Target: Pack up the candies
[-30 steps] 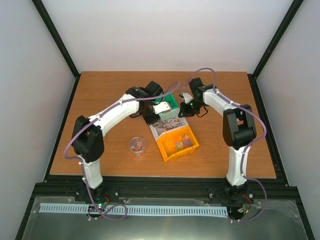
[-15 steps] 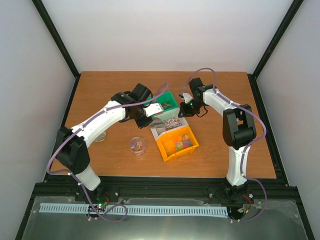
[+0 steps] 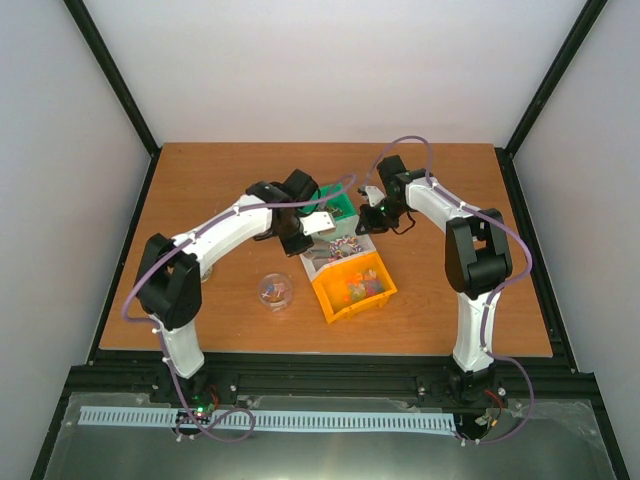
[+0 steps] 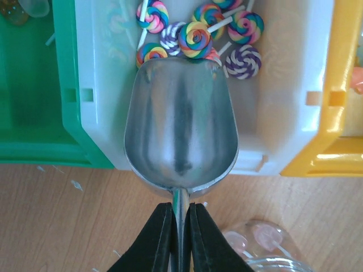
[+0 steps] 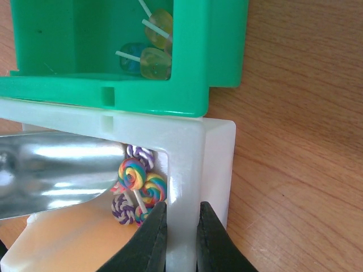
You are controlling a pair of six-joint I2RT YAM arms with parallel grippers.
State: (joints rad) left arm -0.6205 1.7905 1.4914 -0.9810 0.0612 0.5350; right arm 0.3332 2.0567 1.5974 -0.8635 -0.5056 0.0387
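Note:
The candies are small swirl lollipops, rainbow and purple-white, heaped at the far end of the white bin. My left gripper is shut on the handle of the metal scoop. The scoop bowl is empty and lies in the white bin, its lip touching the candies. My right gripper is shut on the white bin's wall, beside the candies and the scoop. In the top view both grippers, left and right, meet at the white bin.
A green bin with a few cube lollipops touches the white bin's far side. An orange bin with candies sits on its near side. A small clear jar with a few candies stands to the left, also in the left wrist view.
My left arm's elbow swung out to the left and came back, with the scoop staying at the white bin. My right arm has not moved.

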